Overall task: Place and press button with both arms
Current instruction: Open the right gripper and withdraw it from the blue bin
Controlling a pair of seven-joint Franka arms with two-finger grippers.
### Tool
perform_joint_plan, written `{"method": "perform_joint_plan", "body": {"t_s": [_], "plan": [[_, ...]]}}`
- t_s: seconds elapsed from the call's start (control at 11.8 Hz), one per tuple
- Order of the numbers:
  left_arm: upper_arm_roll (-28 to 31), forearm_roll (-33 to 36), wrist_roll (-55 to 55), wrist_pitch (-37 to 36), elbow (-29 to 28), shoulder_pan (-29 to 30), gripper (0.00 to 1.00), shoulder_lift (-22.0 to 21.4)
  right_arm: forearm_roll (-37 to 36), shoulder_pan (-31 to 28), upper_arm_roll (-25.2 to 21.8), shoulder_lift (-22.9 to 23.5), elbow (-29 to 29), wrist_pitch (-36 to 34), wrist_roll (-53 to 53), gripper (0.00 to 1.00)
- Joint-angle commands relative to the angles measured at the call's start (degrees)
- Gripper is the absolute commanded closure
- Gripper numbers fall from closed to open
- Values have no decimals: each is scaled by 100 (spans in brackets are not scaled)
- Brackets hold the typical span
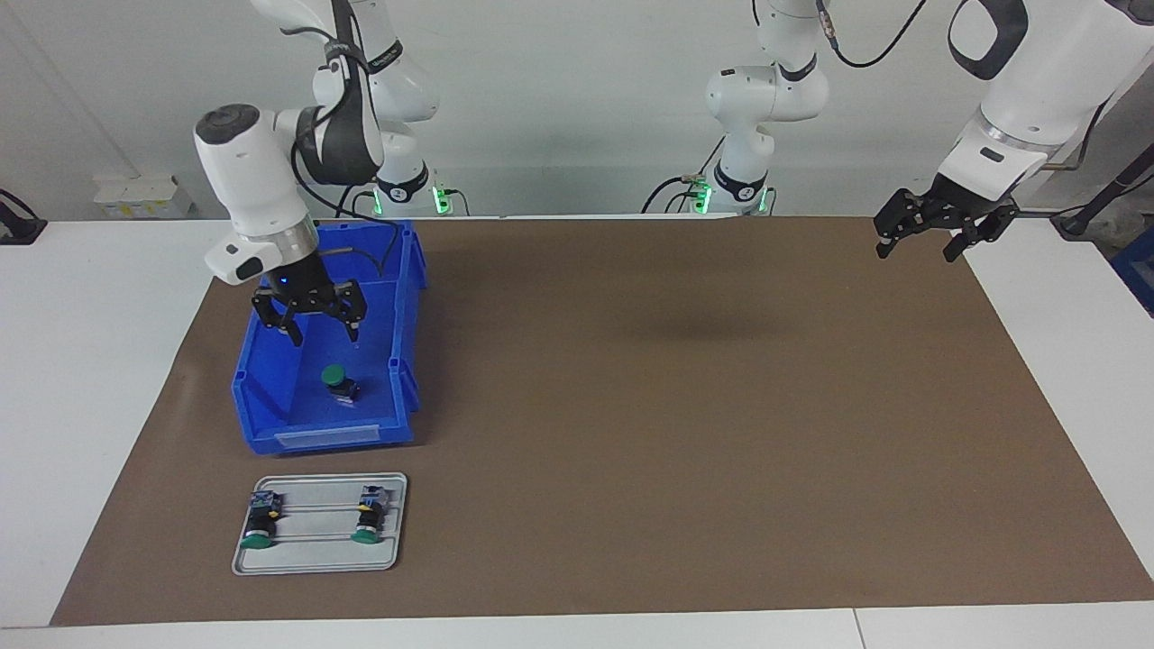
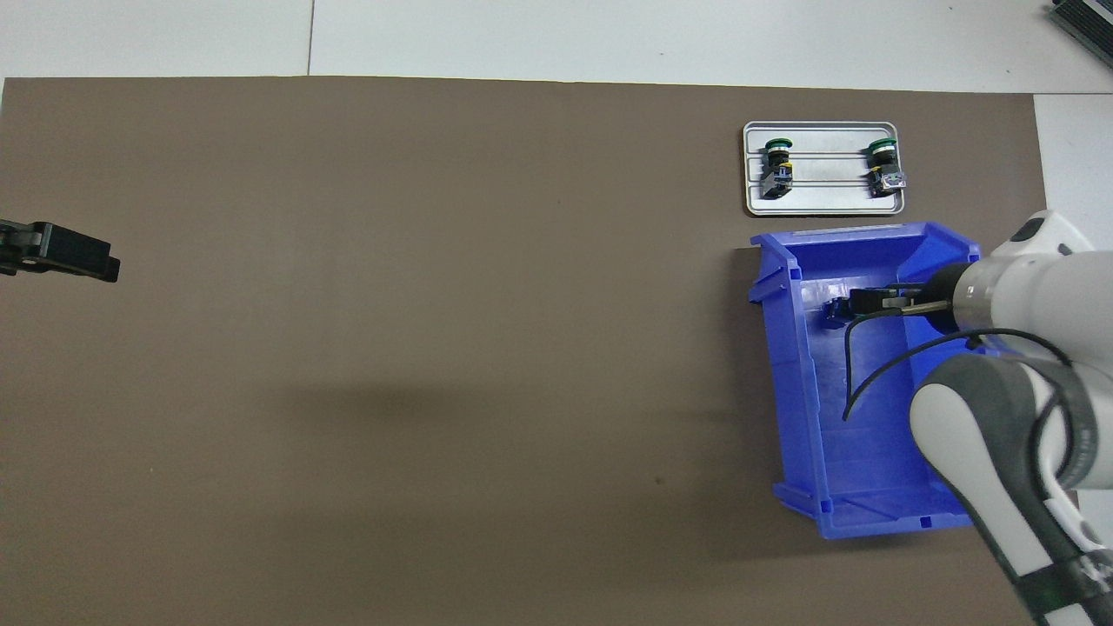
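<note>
The right gripper point(image 1: 309, 317) hangs over the blue bin point(image 1: 270, 424) with its fingers spread wide and empty, above the button point(image 1: 340, 382), which stands cap-up on the bin floor toward the tray point(image 1: 397, 523) end. To take it cleanly, I'd say it should centre over the cap, drop straight, and close on the black body, clear of the walls. The left gripper point(image 1: 942, 227) waits open and empty over the mat point(image 1: 676, 406) edge; 2 buttons already lie on the tray.
</note>
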Motion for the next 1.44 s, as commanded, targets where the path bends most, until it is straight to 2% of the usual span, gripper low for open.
{"method": "perform_joint_plan", "body": {"t_s": [0.0, 0.34, 0.51, 0.93, 1.35], "plan": [[-44, 32, -38, -18, -143, 54, 0, -122, 194, -107, 3, 187, 1080, -1201, -204, 7], [-44, 32, -38, -9, -143, 54, 0, -122, 62, -239, -15, 713, 2618, -2881, -134, 7], [-44, 32, -38, -9, -143, 54, 0, -122, -217, -248, -15, 908, 3034, -3156, -134, 8], [-44, 32, -38, -18, -143, 54, 0, -122, -237, -160, 12, 926, 3000, -3157, 480, 7], [-44, 32, -38, -18, -143, 54, 0, -122, -237, -143, 20, 917, 2938, -3148, 455, 3]]}}
